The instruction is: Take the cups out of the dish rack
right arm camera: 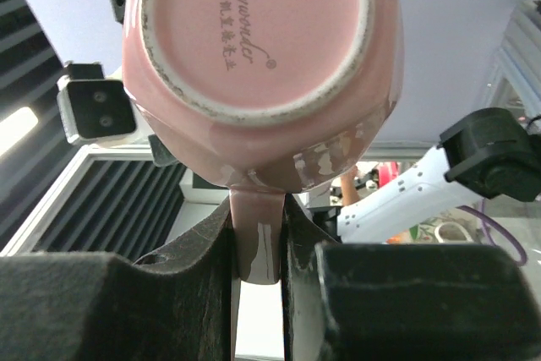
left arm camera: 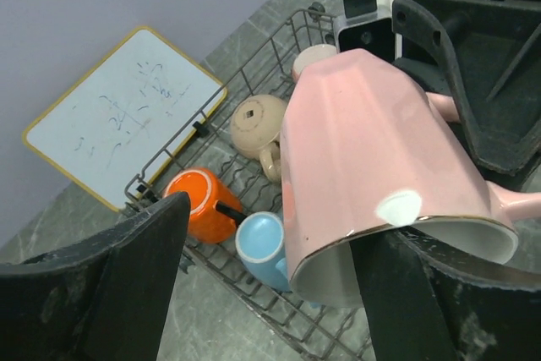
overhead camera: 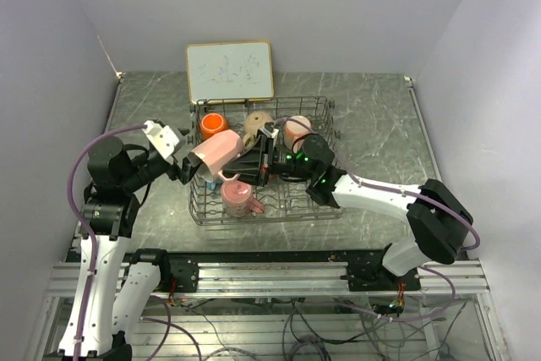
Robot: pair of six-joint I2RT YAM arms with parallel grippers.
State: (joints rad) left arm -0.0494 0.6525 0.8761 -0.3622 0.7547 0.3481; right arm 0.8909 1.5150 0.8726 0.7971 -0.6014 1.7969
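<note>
My right gripper (overhead camera: 255, 163) (right arm camera: 256, 238) is shut on the handle of a large pink cup (overhead camera: 218, 150) (right arm camera: 254, 40) and holds it on its side above the left part of the dish rack (overhead camera: 330, 209). My left gripper (overhead camera: 190, 167) (left arm camera: 275, 234) is open at the cup's mouth (left arm camera: 372, 175); one finger (left arm camera: 423, 302) reaches the rim, the other stands far off. In the rack lie an orange cup (overhead camera: 211, 125) (left arm camera: 199, 205), a light blue cup (left arm camera: 264, 251), a tan cup (overhead camera: 257, 128) (left arm camera: 258, 124), a pink cup (overhead camera: 296, 131) and a salmon cup (overhead camera: 237, 199).
A wood-framed whiteboard (overhead camera: 230, 71) (left arm camera: 118, 124) leans just behind the rack. Grey walls close the table at left, right and back. Marbled tabletop (overhead camera: 152, 116) shows left of the rack and to its right (overhead camera: 380, 133).
</note>
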